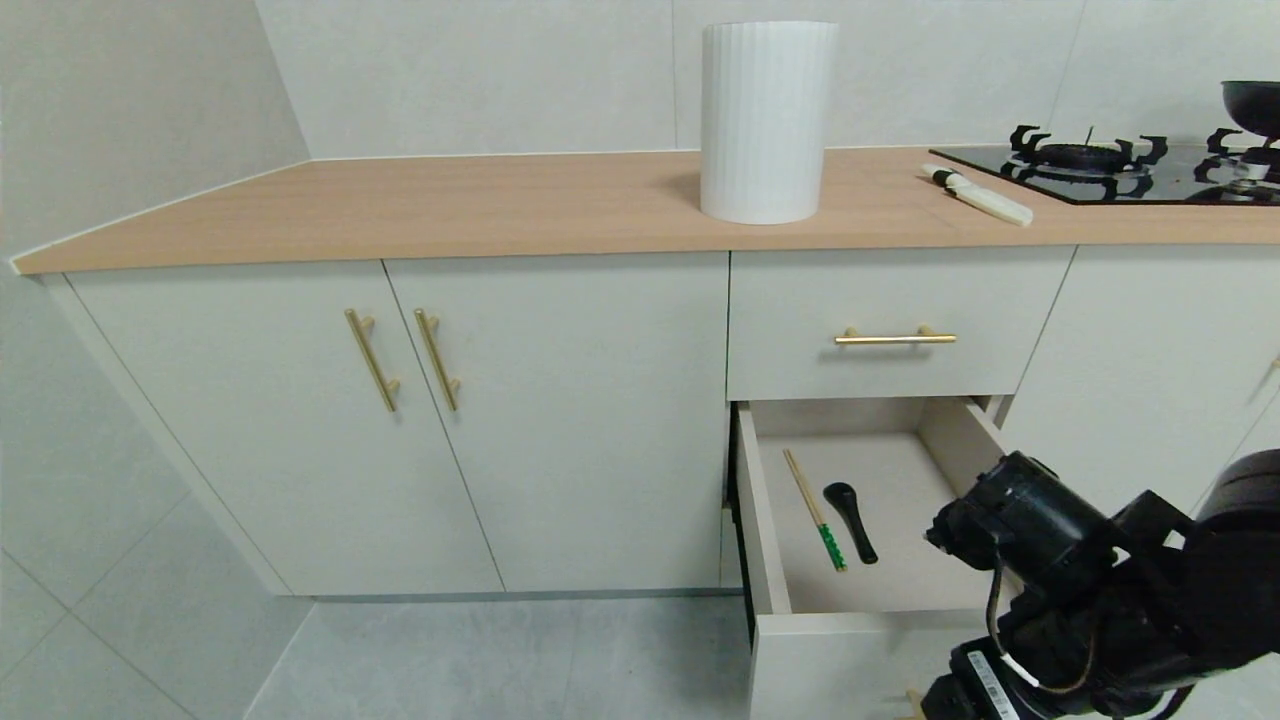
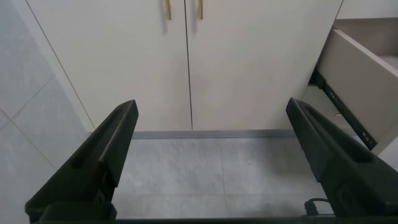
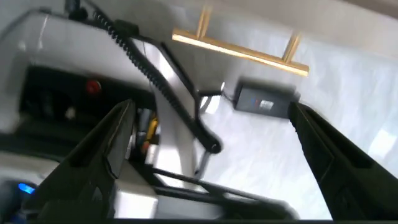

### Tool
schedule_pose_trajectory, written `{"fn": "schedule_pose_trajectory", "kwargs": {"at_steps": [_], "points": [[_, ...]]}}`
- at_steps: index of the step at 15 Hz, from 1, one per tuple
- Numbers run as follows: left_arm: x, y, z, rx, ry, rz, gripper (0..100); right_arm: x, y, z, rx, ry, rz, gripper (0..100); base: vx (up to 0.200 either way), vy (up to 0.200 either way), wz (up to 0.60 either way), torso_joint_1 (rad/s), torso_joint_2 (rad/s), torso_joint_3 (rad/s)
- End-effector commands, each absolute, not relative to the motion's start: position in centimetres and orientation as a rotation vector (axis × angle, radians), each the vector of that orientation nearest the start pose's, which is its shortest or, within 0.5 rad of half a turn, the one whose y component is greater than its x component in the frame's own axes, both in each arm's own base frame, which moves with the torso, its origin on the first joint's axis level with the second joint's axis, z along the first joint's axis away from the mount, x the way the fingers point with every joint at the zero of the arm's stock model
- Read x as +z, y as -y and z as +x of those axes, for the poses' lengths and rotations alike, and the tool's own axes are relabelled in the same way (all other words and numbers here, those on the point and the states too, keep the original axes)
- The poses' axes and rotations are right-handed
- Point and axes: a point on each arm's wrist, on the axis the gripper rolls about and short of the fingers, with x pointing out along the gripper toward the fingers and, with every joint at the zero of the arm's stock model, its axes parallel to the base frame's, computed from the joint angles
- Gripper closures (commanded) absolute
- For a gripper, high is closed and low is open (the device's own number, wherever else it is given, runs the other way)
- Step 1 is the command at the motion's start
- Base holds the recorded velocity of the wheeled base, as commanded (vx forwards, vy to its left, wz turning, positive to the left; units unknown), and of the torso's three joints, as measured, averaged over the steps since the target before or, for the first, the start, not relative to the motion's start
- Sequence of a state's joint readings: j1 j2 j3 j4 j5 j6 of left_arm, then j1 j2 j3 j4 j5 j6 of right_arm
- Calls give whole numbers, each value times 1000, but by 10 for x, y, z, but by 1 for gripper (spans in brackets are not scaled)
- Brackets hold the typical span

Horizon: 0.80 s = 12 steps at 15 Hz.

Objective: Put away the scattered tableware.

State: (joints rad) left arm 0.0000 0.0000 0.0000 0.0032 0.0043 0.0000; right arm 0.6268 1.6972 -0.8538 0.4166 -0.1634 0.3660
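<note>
Chopsticks (image 1: 815, 510), wooden with green ends, lie flat on the bottom of the open drawer (image 1: 765, 530), near its left wall. Black spoon (image 1: 850, 520) lies just beside them on their right, bowl toward the back, handle toward the front; whether they touch, can't tell. The drawer is pulled out, the lower of two; the drawer above it (image 1: 890, 320) is closed and has a gold bar handle.

White knife (image 1: 975, 193) with a dark band lies flat on the wooden table (image 1: 450, 205), between the tall white ribbed cylinder (image 1: 765, 120) and the black hob (image 1: 1100, 170), nearer the hob. The cylinder stands upright, right above the closed drawer. A dark pot (image 1: 1255, 105) sits on the hob at the far right edge.

Left pincer (image 2: 211, 107): spread wide, nothing in it, low over the grey floor (image 2: 205, 168), facing the double cabinet doors (image 2: 186, 62), with the side of the open drawer off to one side.

Right pincer (image 3: 211, 109): spread wide, nothing between the fingers, a gold bar handle (image 3: 239, 46) on a pale panel beyond it. In the head view the right arm is low at the front right of the open drawer.
</note>
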Motion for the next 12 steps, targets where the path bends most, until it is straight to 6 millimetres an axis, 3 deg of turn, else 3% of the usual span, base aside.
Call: {"fn": "schedule_pose_trajectory", "kwargs": {"at_steps": [1, 12], "points": [[75, 0, -23, 5, -3, 0, 0, 113, -147, 211, 159, -1233, -172, 0, 0, 0, 0, 0, 0, 0], [75, 0, -23, 5, -3, 0, 0, 108, -140, 239, 40, -1140, -84, 0, 0, 0, 0, 0, 0, 0]]}}
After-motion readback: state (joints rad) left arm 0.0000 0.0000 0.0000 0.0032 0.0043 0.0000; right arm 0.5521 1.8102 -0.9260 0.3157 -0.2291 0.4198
